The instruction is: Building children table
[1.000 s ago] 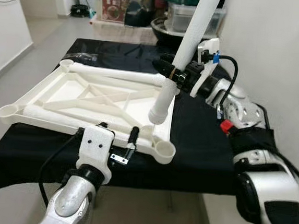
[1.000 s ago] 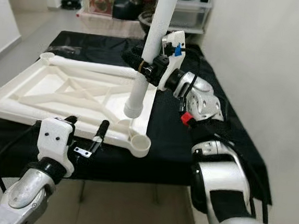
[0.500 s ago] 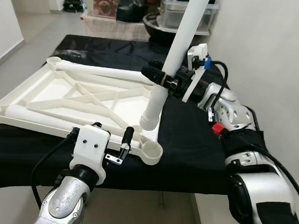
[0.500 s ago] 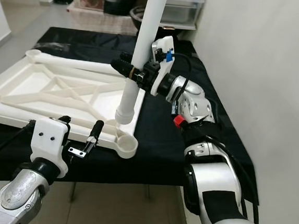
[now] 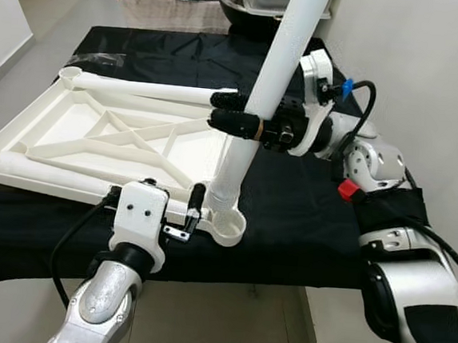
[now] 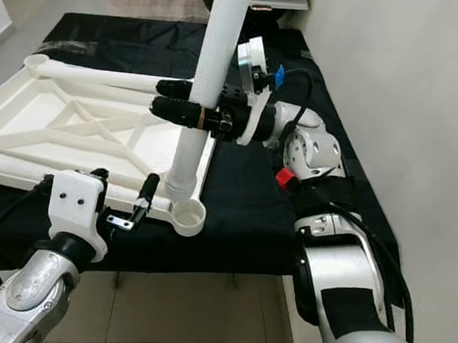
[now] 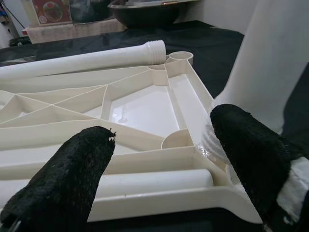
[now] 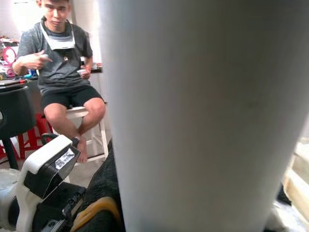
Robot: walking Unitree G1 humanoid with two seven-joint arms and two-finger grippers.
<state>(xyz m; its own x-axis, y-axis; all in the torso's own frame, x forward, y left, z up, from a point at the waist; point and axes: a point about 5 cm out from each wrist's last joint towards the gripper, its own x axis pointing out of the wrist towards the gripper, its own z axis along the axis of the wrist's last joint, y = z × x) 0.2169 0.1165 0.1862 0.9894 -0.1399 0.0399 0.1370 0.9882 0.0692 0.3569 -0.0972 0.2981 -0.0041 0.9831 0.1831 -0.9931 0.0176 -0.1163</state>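
Left eye view: my right pincer (image 5: 236,112) clamped the tilted leg (image 5: 263,102), corner socket (image 5: 228,224) directly below; left pincer (image 5: 155,205) open.

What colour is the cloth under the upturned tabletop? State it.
Black; the cloth under the white tabletop shows best in the left eye view.

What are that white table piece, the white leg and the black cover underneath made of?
Tabletop: looks like moulded plastic, cream-white, slightly glossy, with ribbed bracing.
Leg held by the right gripper: probably the same plastic, smooth, with a threaded end.
Black cover: seemingly cloth, matte and wrinkled.
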